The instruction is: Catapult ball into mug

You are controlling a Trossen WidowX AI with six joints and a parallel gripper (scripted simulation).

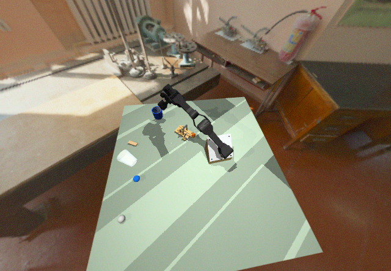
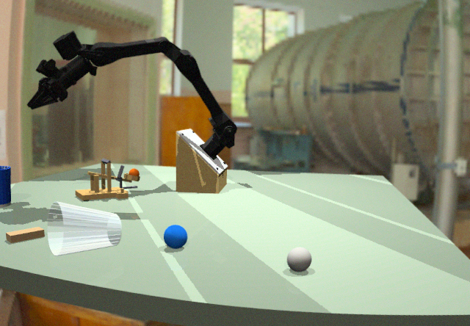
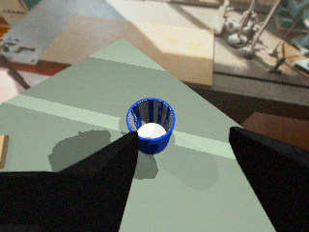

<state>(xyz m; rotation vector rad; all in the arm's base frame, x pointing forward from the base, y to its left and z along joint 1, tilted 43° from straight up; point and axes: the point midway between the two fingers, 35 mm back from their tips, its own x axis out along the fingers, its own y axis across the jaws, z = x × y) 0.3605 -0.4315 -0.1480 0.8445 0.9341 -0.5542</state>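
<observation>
The orange ball (image 1: 193, 134) (image 2: 134, 172) sits in the cup at the arm end of the small wooden catapult (image 1: 179, 131) (image 2: 85, 194). The catapult's other end points roughly towards the blue mug (image 1: 157, 113) (image 2: 4, 186) (image 3: 154, 146); I cannot tell how exactly. The mug stands upright, and its white inside bottom shows in the wrist view with no ball on it. My gripper (image 1: 161, 106) (image 2: 29, 106) (image 3: 182, 135) is open and empty, high above the table on the mug side of the catapult, its fingers tilted towards the mug.
A small wooden block (image 1: 132, 143) (image 2: 25, 234), a clear cup (image 1: 127, 158) (image 2: 85, 229) on its side, a blue ball (image 1: 136, 178) (image 2: 175, 236) and a grey ball (image 1: 121, 218) (image 2: 299, 259) lie along one side. My arm stands on a slanted base (image 2: 193, 176).
</observation>
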